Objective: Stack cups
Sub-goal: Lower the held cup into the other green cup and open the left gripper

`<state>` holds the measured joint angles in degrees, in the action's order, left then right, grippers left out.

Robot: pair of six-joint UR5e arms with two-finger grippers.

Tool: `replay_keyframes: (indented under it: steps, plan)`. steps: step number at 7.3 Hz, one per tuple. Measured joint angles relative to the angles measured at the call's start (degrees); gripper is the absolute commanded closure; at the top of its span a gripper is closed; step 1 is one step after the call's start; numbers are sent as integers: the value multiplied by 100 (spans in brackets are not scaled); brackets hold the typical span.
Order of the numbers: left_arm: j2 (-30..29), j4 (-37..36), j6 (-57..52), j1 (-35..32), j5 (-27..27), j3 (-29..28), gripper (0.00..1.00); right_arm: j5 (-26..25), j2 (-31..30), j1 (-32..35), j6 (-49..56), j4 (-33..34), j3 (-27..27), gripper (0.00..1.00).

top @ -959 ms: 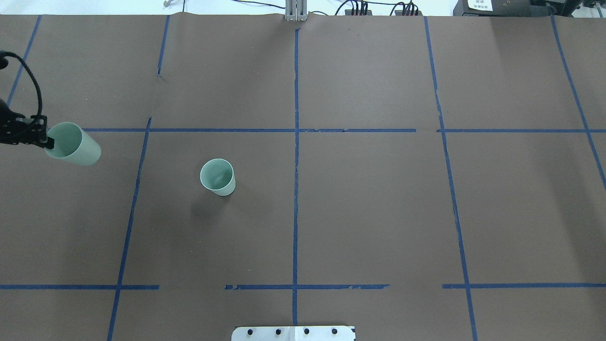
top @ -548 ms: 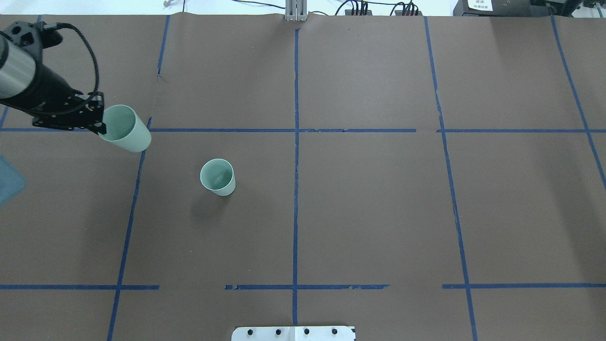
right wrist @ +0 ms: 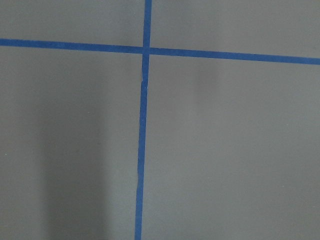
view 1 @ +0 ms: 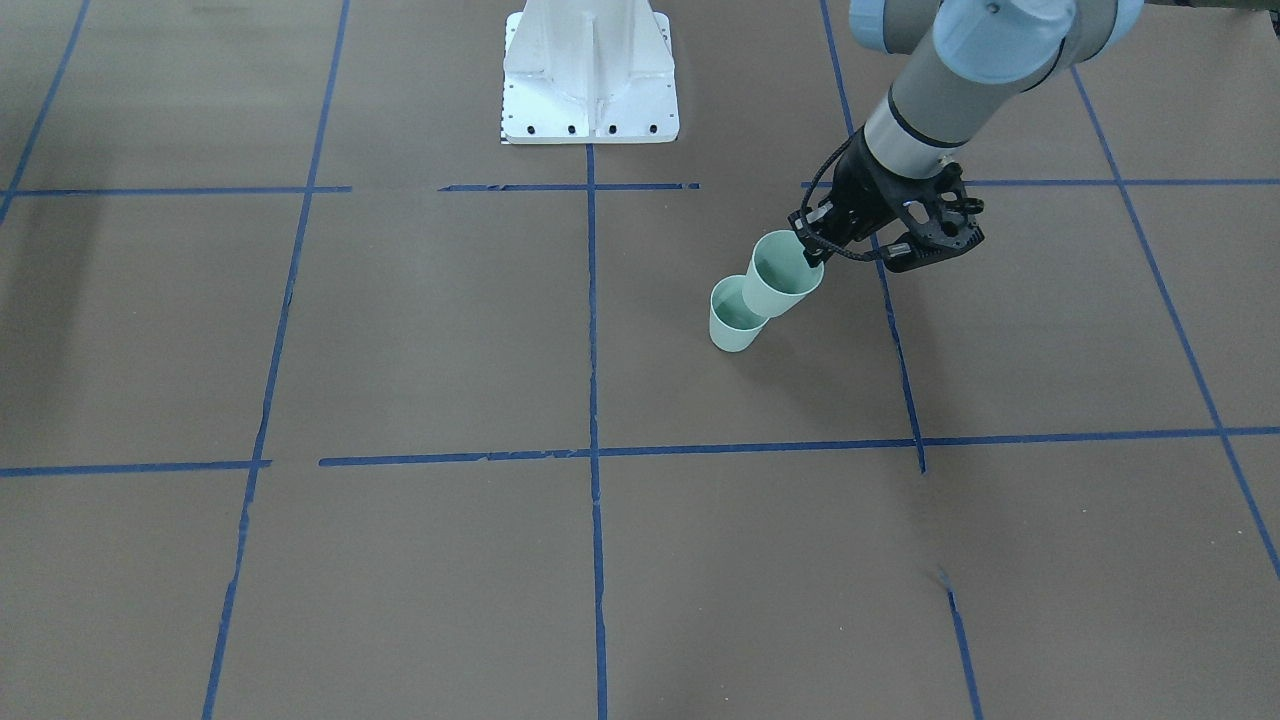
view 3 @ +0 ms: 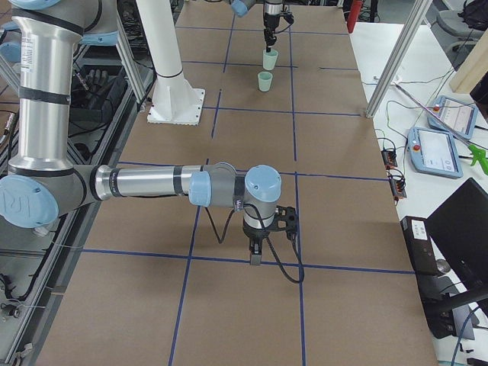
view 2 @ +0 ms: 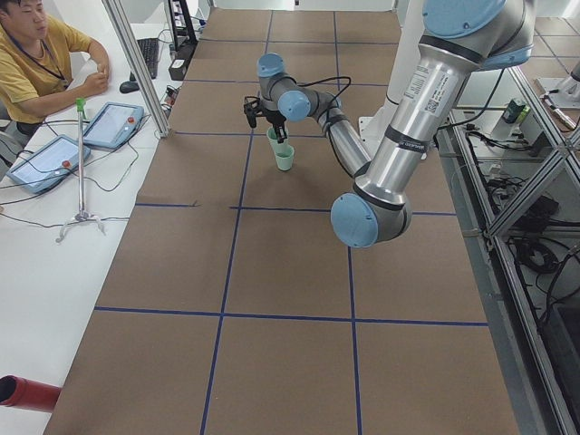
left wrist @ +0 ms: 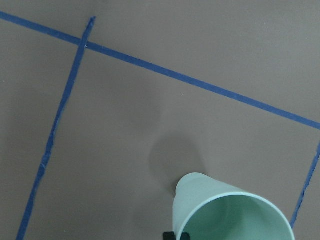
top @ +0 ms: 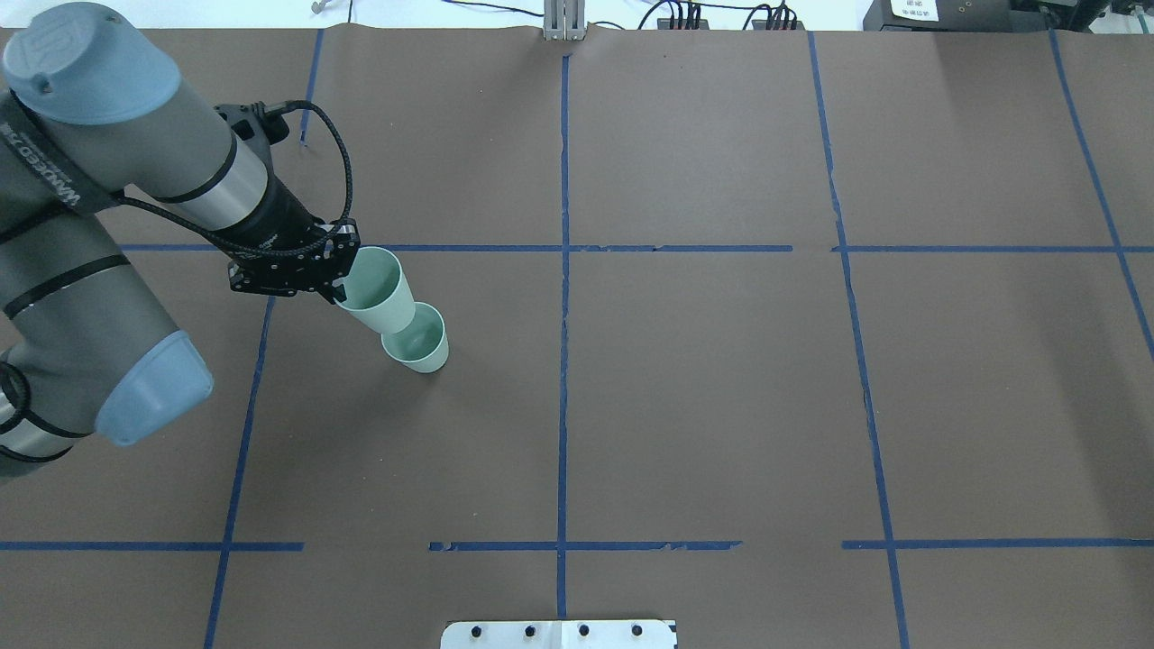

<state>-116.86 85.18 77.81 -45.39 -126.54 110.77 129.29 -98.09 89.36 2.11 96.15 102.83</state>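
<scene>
The left gripper [top: 341,275] is pinching the rim of a small pale mint-green plastic tumbler [top: 379,293], holding it tilted in the air just beside the second identical tumbler [top: 419,347], which is standing upright on the brown paper-covered table [top: 721,406]. Whether the right gripper [view 3: 255,258] is spread, I cannot tell.

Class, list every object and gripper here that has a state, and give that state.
held cup: gripped at its rim, airborne, not nested
standing cup: upright on the table, empty
left gripper: shut on held cup
right gripper: cannot tell open or shut
</scene>
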Motion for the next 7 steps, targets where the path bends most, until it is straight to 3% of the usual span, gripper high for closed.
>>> replay_keyframes:
  steps: [7]
  plan:
    - [-199, 6, 128, 219, 153, -265, 100, 0, 0, 2, 0, 0, 0, 0]
